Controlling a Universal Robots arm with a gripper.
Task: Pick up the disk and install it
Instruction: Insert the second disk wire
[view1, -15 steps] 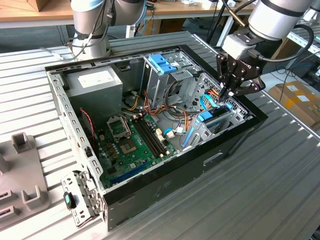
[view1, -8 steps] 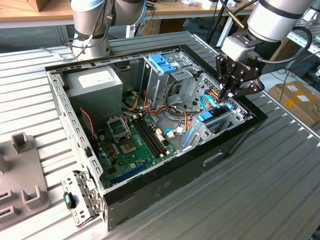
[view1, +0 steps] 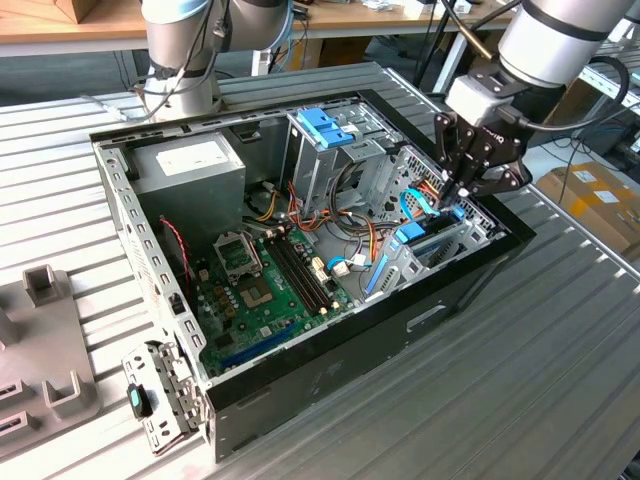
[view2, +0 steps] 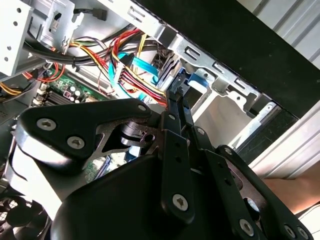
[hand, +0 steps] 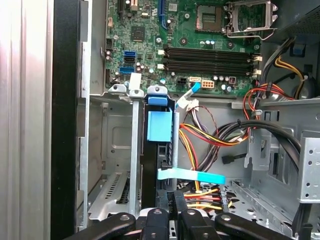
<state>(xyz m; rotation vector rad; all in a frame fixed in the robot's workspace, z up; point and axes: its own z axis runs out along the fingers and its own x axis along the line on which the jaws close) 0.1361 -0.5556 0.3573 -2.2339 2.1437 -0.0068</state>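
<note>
The disk (hand: 159, 165) stands on edge in a narrow bay at the front corner of the open computer case (view1: 300, 385). Its dark side faces the first wrist view, with the light-blue carrier (hand: 160, 126) at its far end. My gripper (hand: 171, 212) is nearly shut at the near end of the disk, its black fingers close together. In the exterior view my gripper (view1: 462, 192) reaches down into the case's right corner, above the blue parts of the bay (view1: 414, 236). In the second wrist view the fingertips (view2: 176, 102) lie close together beside a blue tab (view2: 194, 80).
Bundles of red, yellow and black cables (hand: 215, 135) and a light-blue flat cable (hand: 192, 175) run right beside the bay. The motherboard (view1: 265, 290), power supply (view1: 190, 165) and tall metal drive cage with its blue latch (view1: 325, 125) fill the case. Grey fixtures (view1: 45, 340) sit outside on the exterior view's left.
</note>
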